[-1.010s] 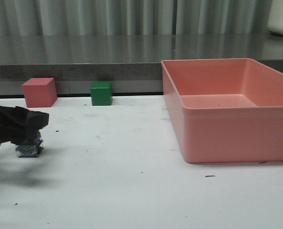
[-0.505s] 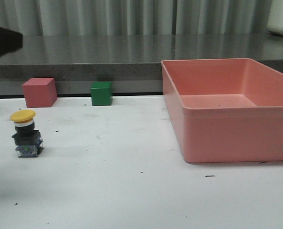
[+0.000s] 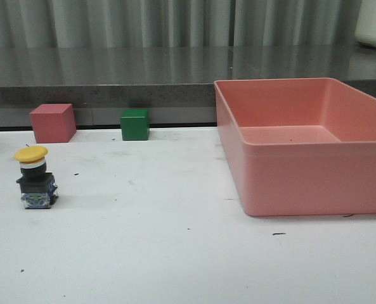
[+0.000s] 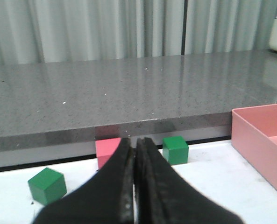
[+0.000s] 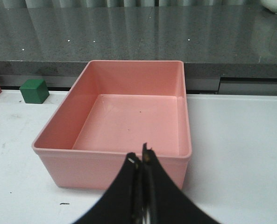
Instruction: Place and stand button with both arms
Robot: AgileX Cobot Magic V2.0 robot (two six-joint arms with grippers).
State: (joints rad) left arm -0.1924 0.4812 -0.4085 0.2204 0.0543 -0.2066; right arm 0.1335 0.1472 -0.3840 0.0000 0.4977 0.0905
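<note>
On the white table (image 3: 175,253) the button (image 3: 34,178) stands upright, untouched; both arms' jaws are closed and hold nothing.

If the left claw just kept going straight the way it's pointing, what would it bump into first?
Probably the grey corrugated wall at the back: the red cube sits well below the shut tips of the left gripper, in front of the grey counter. Depth is hard to judge, but it should pass above the cube.

Button (image 3: 35,178) stands upright on the bench, far left: yellow mushroom cap on top, black collar, dark boxy base with bluish contacts below. My jaws nowhere near it.
</note>
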